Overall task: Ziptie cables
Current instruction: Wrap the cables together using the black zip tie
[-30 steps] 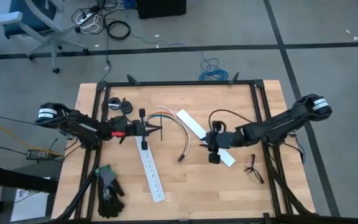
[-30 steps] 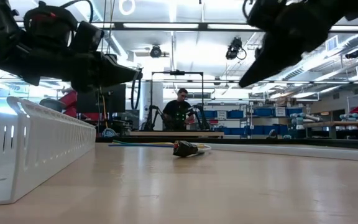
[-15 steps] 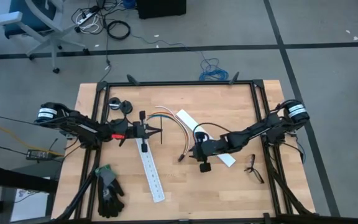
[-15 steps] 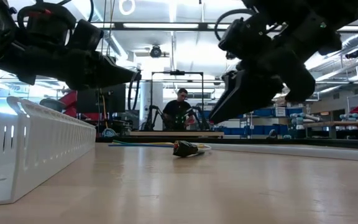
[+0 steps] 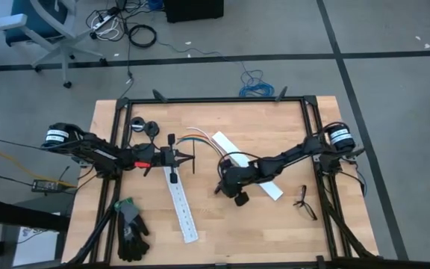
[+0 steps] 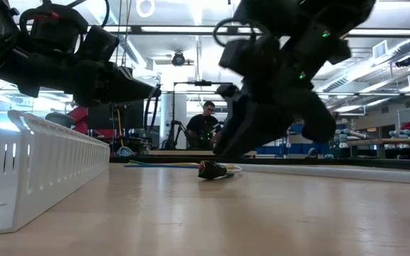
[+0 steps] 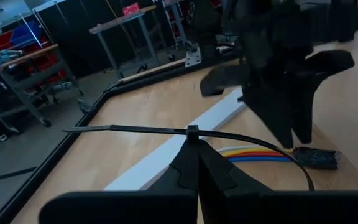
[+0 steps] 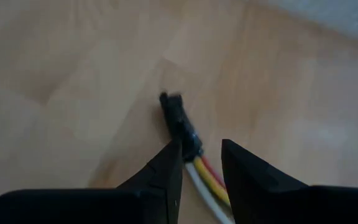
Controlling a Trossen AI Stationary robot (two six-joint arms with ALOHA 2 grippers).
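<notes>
The right end effector (image 5: 222, 181) is hovering low over the middle of the surface (image 5: 275, 224), its fingers partly open and straddling the plug end of the cables (image 5: 216, 158) without gripping them yet. The risk, as I judge it, is that closing here pinches only the plug or a few wires, so the bundle twists or slides away across the wood. The left end effector (image 5: 184, 158) is waiting toward the left edge, clamped shut on the ziptie (image 7: 166, 130), which is sticking out crosswise. Two white strips, one slotted and one plain, are lying close on either side of the cables and crowding the approach. The spectacles (image 5: 303, 203) and a black glove (image 5: 131, 232) are lying well apart.
</notes>
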